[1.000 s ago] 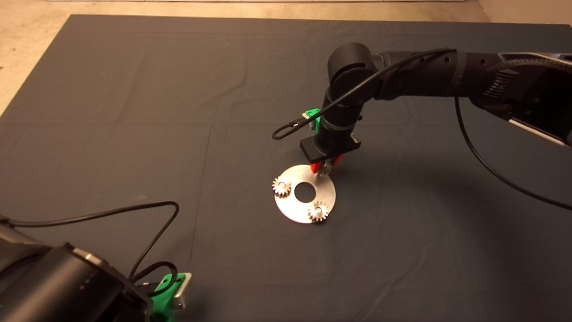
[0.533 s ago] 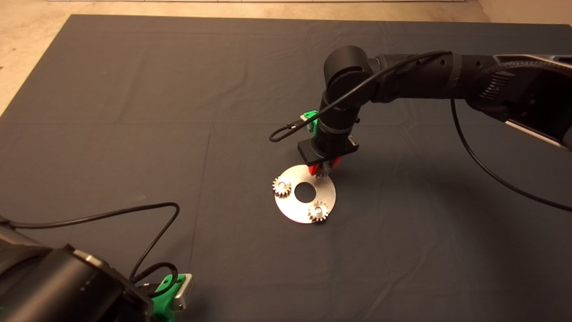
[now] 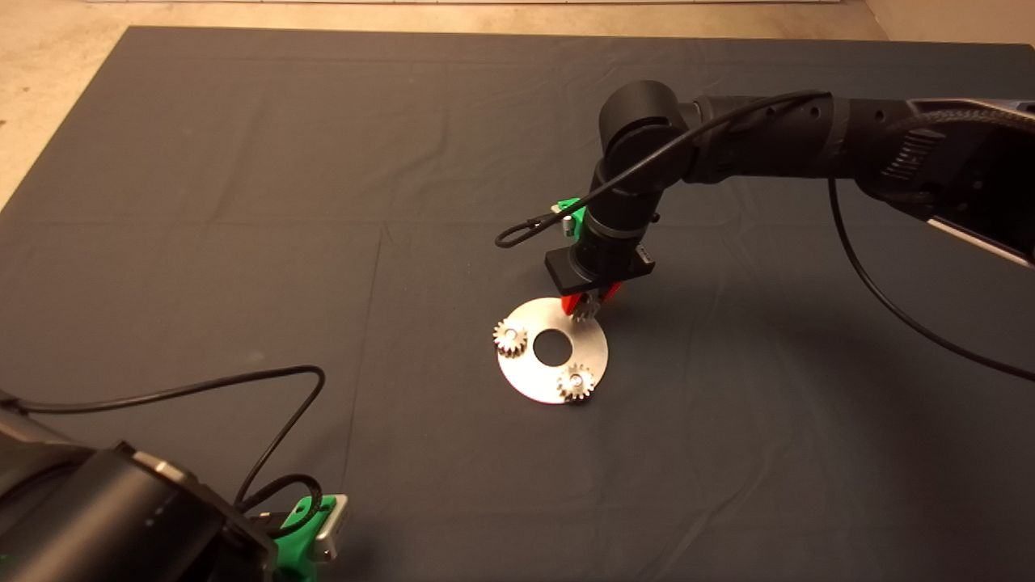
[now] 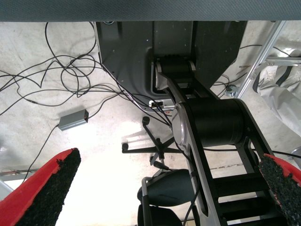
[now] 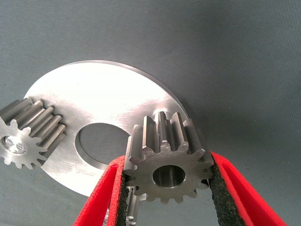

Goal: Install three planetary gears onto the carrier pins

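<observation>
right gripper [image 5: 167, 188] clamping gear [image 5: 165, 162] (seemingly above pin)

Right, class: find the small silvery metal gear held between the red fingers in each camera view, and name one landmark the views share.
Head view: the small silvery metal gear sits in the right gripper, over the far edge of the flat shiny metal disc.
Left wrist view: not in it.
Right wrist view: the gear is at bottom centre.
Shared landmark: the disc.

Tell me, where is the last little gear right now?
The third gear is clamped in the right pincer, held over the far edge of the shiny disc, above the free pin and not yet seated.
</observation>
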Robot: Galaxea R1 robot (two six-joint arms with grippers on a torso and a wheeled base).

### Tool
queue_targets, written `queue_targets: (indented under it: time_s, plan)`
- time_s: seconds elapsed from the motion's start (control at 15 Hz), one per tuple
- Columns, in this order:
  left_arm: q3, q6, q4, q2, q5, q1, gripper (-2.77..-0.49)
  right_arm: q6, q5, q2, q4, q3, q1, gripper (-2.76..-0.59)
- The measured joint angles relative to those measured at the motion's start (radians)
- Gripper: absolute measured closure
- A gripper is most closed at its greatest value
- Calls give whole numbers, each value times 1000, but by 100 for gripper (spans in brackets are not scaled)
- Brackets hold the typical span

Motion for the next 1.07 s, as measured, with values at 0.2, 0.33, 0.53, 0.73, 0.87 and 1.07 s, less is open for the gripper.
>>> queue_targets:
  time_s: [0.2,0.33,0.53,0.73,0.87,1.07]
  plan:
    - [0,0,3,0,0,5,-277,0,10,-15,1,4,0,-104]
    - [0,0,3,0,0,5,-277,0,8,-17,1,4,0,-104]
    - [0,0,3,0,0,5,-277,-10,-8,-3,0,7,0,-104]
    - [0,0,3,0,0,5,-277,-27,-39,40,-4,15,1,-104]
    - [0,0,3,0,0,5,-277,-34,-21,69,-3,30,-4,-104]
    - [0,0,3,0,0,5,-277,-34,-14,77,-3,33,-5,-104]
